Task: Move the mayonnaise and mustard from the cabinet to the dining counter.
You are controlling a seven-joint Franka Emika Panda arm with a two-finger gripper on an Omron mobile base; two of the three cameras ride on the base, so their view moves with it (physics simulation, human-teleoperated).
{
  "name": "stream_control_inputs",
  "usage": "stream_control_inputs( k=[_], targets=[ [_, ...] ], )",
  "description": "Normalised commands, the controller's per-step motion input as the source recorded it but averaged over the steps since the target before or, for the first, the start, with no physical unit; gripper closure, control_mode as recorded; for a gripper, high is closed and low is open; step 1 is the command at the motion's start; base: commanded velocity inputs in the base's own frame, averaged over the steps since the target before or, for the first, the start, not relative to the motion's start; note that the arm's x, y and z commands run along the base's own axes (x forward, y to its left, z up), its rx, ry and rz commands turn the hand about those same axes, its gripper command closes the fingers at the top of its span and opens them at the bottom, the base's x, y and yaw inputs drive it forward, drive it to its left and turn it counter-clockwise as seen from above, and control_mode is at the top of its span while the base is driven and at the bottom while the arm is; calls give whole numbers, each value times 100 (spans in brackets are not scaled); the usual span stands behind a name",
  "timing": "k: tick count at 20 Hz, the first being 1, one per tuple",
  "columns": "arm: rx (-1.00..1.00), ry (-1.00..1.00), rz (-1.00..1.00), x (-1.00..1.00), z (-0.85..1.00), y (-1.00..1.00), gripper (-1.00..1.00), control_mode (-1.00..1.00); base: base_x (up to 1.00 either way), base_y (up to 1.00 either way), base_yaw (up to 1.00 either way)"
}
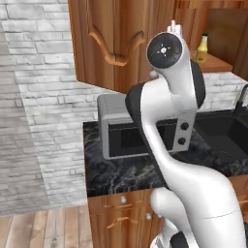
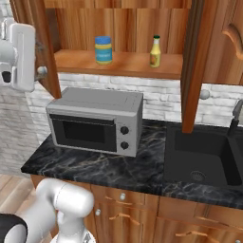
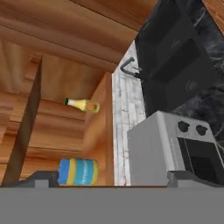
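Mayonnaise [image 2: 103,49] and mustard [image 2: 154,51] stand on cabinet [image 2: 118,64] shelf; gripper [image 3: 107,177] fingers apart, tips half cut off.

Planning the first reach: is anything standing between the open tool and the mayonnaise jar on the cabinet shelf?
Nothing visible. The tool is open, facing the mayonnaise jar on the cabinet shelf. The mustard bottle stands apart, farther along.
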Motion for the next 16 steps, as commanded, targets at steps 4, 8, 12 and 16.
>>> stream_control_inputs(
  k=[4,8,12,16],
  targets=[
    [18,-6,46,-8,0,-11,-100,-100,0,0,0],
    [22,0,57,0,0,-23,-100,-100,0,0,0],
    [20,0,52,6,-7,-35,-100,-100,0,0,0],
    [10,0,45,23,-21,-18,-100,-100,0,0,0]
  ],
)
